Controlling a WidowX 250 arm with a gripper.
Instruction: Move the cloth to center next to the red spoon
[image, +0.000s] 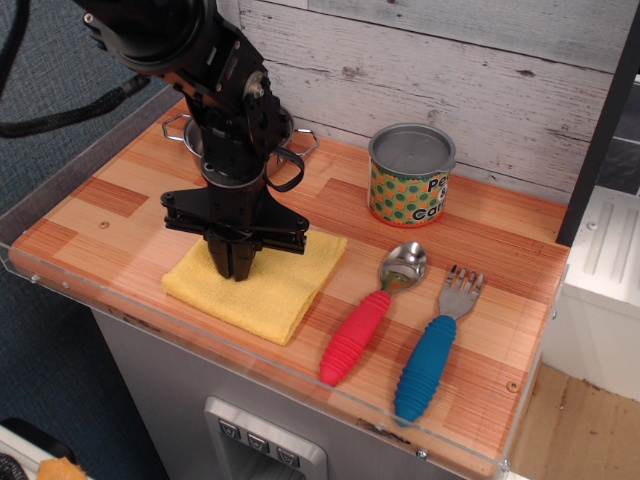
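Cloth (262, 284) sits directly under my claw (236, 271), on the front-left part of the wooden counter (480, 250), with its right edge a short way from the red spoon (372, 311). From where the claw stands, the spoon lies to the right and slightly toward the front edge, so that is the line I see the coming move following. The spoon's long axis runs from its shiny bowl near the back down to the ribbed red handle at the front, and the cloth's nearest side runs roughly along that same direction, with bare wood between them.

My claw points straight down with its fingertips drawn together, planted in the yellow terry near the cloth's middle. I judge it is pinching or pressing the fabric, though the tips hide the exact contact.

For room, the strip of wood between cloth and spoon is free. Beyond the spoon lies a blue-handled fork (435, 345), just beside it. A patterned tin (409, 176) stands behind them, well clear of the path. A steel pot (198, 135) sits behind the arm. A clear plastic lip (250, 358) guards the front edge, close to the cloth's front corner.
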